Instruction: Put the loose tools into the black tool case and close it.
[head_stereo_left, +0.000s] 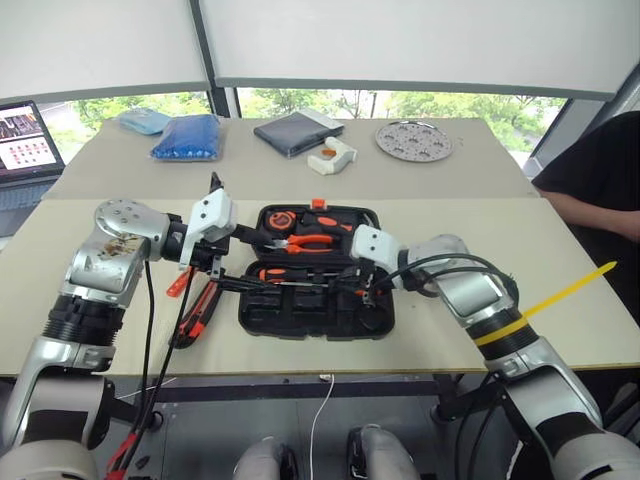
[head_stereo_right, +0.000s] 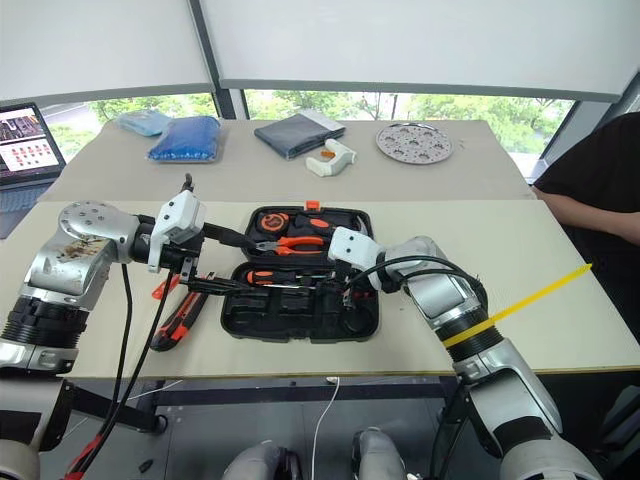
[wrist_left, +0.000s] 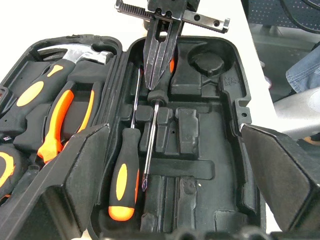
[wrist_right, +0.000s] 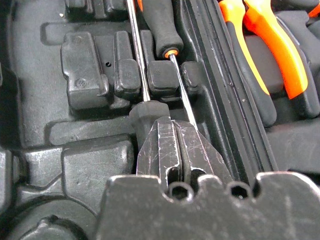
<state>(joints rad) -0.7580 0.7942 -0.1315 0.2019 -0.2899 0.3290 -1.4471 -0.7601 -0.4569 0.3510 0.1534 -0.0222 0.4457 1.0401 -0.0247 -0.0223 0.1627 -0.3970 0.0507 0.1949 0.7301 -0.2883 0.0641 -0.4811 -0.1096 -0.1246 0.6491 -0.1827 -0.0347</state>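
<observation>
Right end effector (wrist_left: 159, 75) is pinched on a screwdriver (wrist_left: 150, 145) inside the case (head_stereo_left: 375, 325). Left end effector (head_stereo_left: 238, 262) is spread above the left part of the case.

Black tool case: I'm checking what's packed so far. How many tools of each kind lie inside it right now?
Inside the black hinged plastic tool case:
Black-and-orange handled screwdrivers: 2
Orange-handled pliers: 1
Steel-headed hammer: 1
Orange-and-black tape measure: 1
Total: 5
</observation>
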